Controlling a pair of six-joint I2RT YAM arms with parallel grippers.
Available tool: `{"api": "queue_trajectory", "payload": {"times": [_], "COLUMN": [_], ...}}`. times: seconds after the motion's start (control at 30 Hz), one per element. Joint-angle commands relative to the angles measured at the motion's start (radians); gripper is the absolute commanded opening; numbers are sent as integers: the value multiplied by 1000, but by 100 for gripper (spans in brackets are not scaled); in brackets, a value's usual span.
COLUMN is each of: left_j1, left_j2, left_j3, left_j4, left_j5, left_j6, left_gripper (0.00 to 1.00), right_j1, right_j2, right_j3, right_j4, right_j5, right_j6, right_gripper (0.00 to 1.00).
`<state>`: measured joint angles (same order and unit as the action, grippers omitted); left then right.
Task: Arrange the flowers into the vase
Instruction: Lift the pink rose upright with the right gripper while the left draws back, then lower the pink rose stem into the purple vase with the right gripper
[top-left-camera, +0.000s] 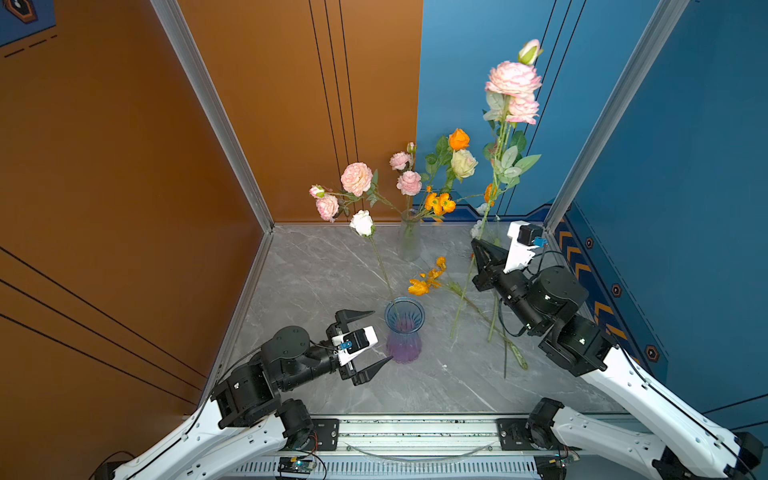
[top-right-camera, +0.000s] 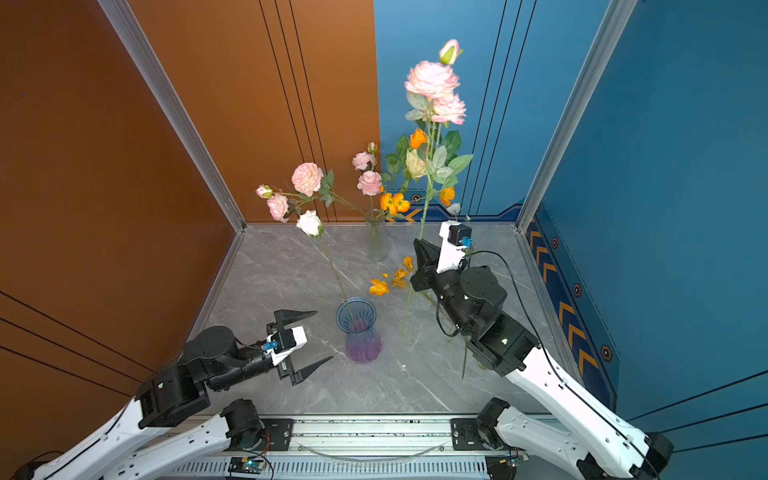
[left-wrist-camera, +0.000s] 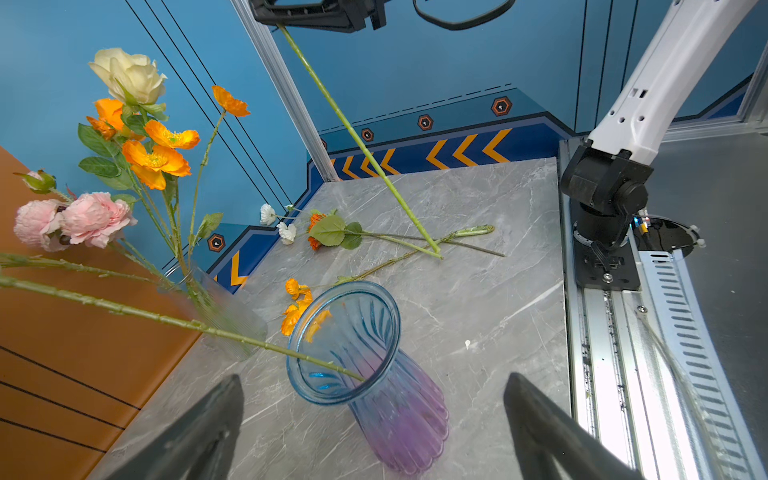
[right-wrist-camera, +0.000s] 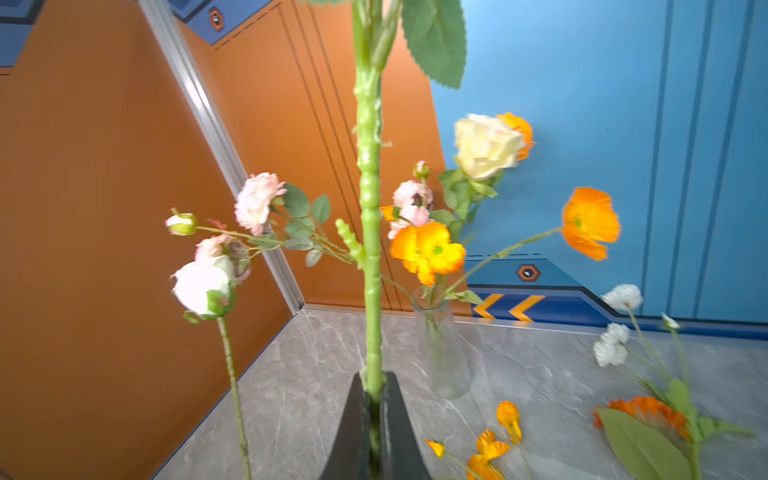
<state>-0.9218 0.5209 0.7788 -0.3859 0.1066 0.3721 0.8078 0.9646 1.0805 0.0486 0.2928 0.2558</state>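
pink blooms (top-left-camera: 513, 79) tower closest to the lens atop a long green stem (right-wrist-camera: 370, 208), pinched about midway along between the closed jaws of the right gripper (top-left-camera: 478, 249) and held standing over the grey table (top-left-camera: 316, 266); whether its foot touches the surface cannot be told. left gripper (top-left-camera: 381, 335) gapes wide and empty just beside the blue-and-purple vase (top-left-camera: 403, 345), where a white rose (top-left-camera: 362, 223) leans alone. clear vase (top-left-camera: 409, 237) by the back wall carries pink, orange and cream flowers. an orange poppy spray (top-left-camera: 424, 284), small white flowers (left-wrist-camera: 286, 230) and a leafy orange bloom (left-wrist-camera: 328, 230) lie loose on the table near the right arm. the held stem looks like stiff, knobbly plastic, light but top-heavy, so it is likely to swing about the grip. the bare length under the leaves seems the place to pinch, never the soft petals. thin stems lying flat may prove fiddly to lift, and both glass vases look easy to tip with a sideways nudge.
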Motion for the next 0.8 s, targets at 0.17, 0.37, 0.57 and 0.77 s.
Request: {"api": "queue_trajectory", "payload": {"times": [0.17, 0.37, 0.57, 0.77], "left_j1": [36, 47, 56, 72], "left_j2": [7, 13, 19, 17], "left_j3": [-9, -8, -8, -7], "left_j4": [17, 18, 20, 24], "left_j5": [32, 57, 76, 97], "left_j6": [-27, -34, -39, -47], "left_gripper": [98, 98, 98, 98], "right_j1": [130, 157, 163, 167], "right_j2": [183, 246, 289, 326], "right_j3": [149, 137, 143, 224], "right_j4": [247, 321, 344, 297], "right_j5": [73, 67, 63, 46], "right_j6": [-129, -122, -102, -130], "right_gripper": [0, 0, 0, 0]}}
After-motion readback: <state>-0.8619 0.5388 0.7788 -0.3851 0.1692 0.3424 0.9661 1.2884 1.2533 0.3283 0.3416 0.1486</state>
